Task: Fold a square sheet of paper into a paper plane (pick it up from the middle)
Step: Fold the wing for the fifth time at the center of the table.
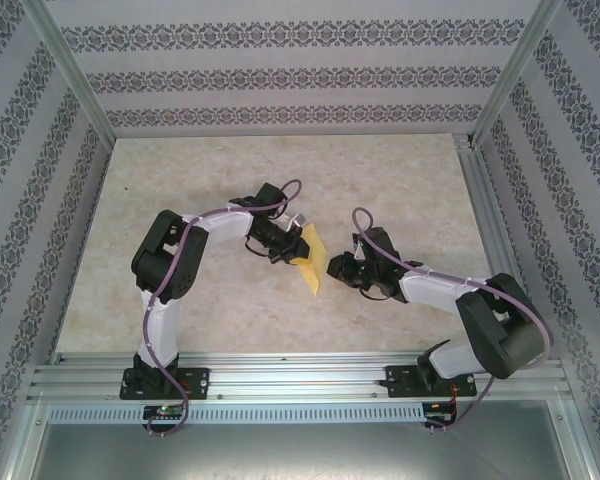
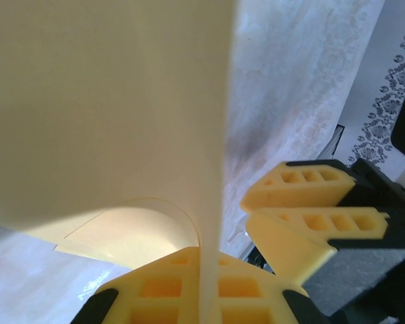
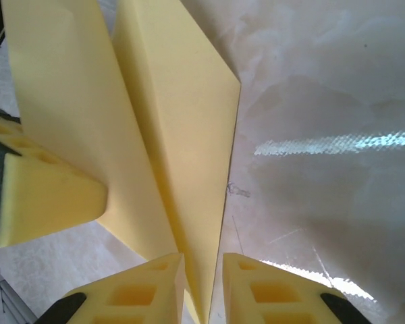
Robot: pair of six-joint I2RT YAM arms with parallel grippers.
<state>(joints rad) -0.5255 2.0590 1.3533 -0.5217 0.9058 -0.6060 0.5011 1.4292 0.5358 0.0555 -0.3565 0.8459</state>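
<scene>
The pale-yellow paper plane [image 1: 313,262] hangs above the table between the two arms, folded narrow with a pointed lower tip. My left gripper [image 1: 298,247] is shut on it from the left. In the left wrist view the sheet [image 2: 108,101] runs up out of the closed left gripper [image 2: 209,270], with a curled flap beside it. My right gripper [image 1: 332,268] meets it from the right. In the right wrist view the plane's folded flaps [image 3: 175,121] reach down into the right gripper [image 3: 202,270]. Those jaws stand slightly apart, with a gap between the paper and the right finger.
The marbled tabletop [image 1: 400,180] lies below, with patterned walls and metal frame rails [image 1: 300,375] around it. The right gripper's yellow fingers [image 2: 304,202] show close by in the left wrist view, and a left finger [image 3: 47,196] in the right wrist view.
</scene>
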